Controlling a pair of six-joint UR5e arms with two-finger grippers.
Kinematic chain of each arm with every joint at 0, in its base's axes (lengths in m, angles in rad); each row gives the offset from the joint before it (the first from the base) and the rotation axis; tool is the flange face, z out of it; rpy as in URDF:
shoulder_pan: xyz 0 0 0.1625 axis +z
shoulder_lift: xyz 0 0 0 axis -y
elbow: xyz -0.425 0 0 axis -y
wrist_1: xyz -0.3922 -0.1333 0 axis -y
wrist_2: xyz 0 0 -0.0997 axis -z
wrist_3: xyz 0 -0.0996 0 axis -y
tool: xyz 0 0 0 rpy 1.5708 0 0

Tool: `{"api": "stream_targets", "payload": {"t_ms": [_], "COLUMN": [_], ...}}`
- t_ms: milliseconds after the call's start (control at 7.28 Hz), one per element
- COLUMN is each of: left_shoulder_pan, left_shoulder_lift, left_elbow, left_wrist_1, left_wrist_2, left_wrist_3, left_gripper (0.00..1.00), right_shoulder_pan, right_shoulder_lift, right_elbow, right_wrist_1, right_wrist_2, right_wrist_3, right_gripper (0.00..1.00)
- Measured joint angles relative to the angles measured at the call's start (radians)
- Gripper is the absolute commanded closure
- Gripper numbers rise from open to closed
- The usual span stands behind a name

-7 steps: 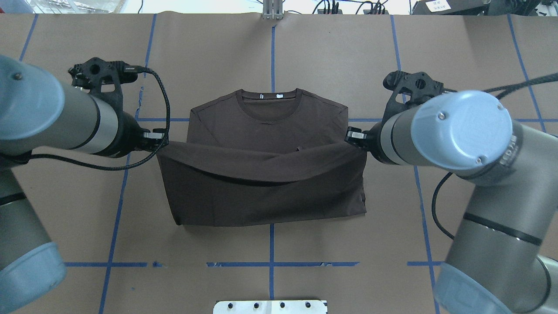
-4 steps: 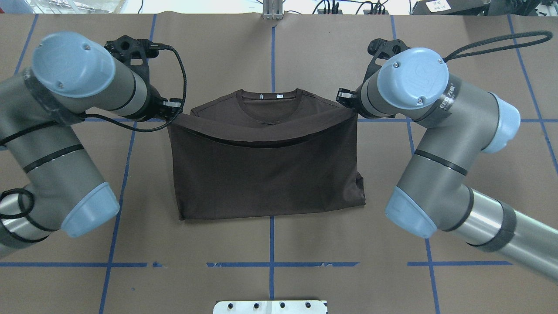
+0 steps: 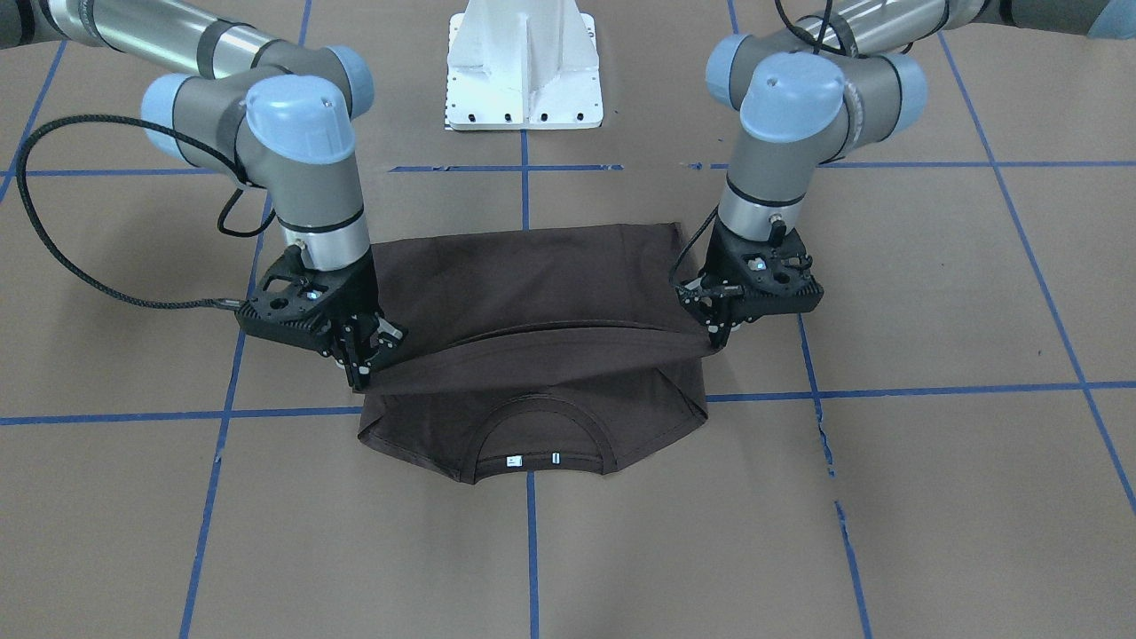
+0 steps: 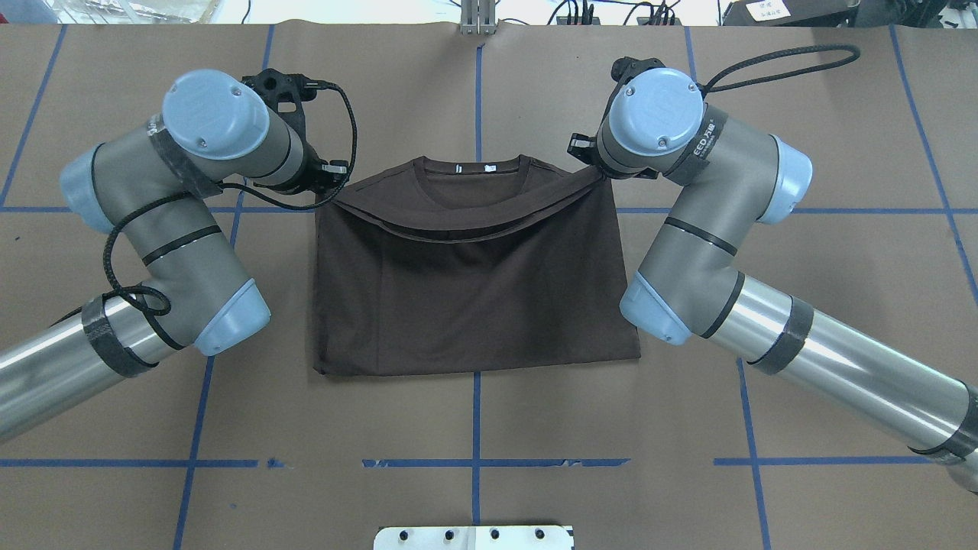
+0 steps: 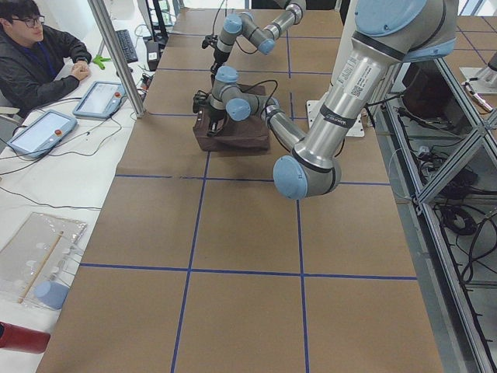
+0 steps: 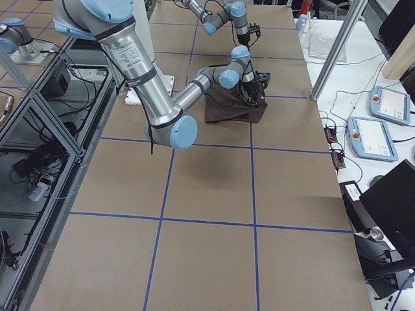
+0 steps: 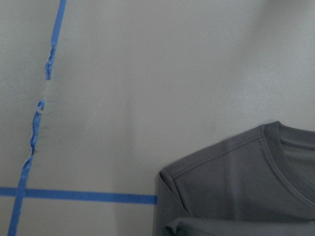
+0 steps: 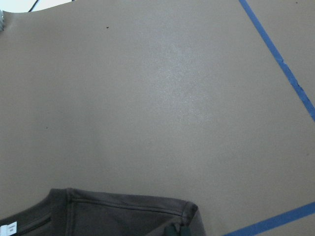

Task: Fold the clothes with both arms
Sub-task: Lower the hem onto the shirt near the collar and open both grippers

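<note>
Overhead exterior: the left tool (image 4: pixel 332 173) and right tool (image 4: pixel 583 150) have carried the lifted hem (image 4: pixel 466 231) of the dark brown T-shirt (image 4: pixel 474 305) from mid-chest a second ago up to the shoulder line, just short of the collar (image 4: pixel 471 174). The bottom-to-top fold looks nearly finished, with lowering and letting go probably all that remains. The shirt lies centred on the worktop (image 4: pixel 474 92), and both tools are largely hidden by their own arms.

Exterior front-facing: what the overhead hides is plain from this side. Each tool pinches a corner of the hem, the edge sagging between them and hanging clear of the layer beneath. White neck tags (image 3: pixel 532 460) show inside the collar.

Wrist-mounted views: neither shows its own tool, only the shirt's uncovered shoulders and bare worktop beyond. A blue tape line (image 7: pixel 78 195) runs up to the shoulder in the left one.

Side views: the shirt is small and distant, and a seated person (image 5: pixel 35 54) looks on from beside the worktop.
</note>
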Motion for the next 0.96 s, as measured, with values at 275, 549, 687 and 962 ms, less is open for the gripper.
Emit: {"api": "stream_targets", "payload": {"t_ms": [275, 549, 687, 962], "left_shoulder_pan": [0.001, 0.001, 0.001, 0.002], "left_shoulder_lift": [-0.012, -0.015, -0.016, -0.017], "left_elbow": [0.091, 0.116, 0.118, 0.119], "left_wrist_1": [-0.069, -0.085, -0.087, -0.088], "left_wrist_2": [0.009, 0.012, 0.012, 0.012], "left_wrist_3": [0.0, 0.001, 0.001, 0.001], "left_gripper": [1.0, 1.0, 1.0, 0.54], "right_shoulder_pan": [0.0, 0.001, 0.002, 0.004], "right_shoulder_lift": [0.004, -0.001, -0.004, -0.006], "right_elbow": [-0.067, -0.097, -0.1, -0.101], "right_wrist_1": [0.054, 0.09, 0.095, 0.096], "right_wrist_2": [-0.002, -0.004, -0.005, -0.005], "right_wrist_3": [-0.01, -0.039, -0.05, -0.071], "right_gripper": [1.0, 1.0, 1.0, 0.35]}}
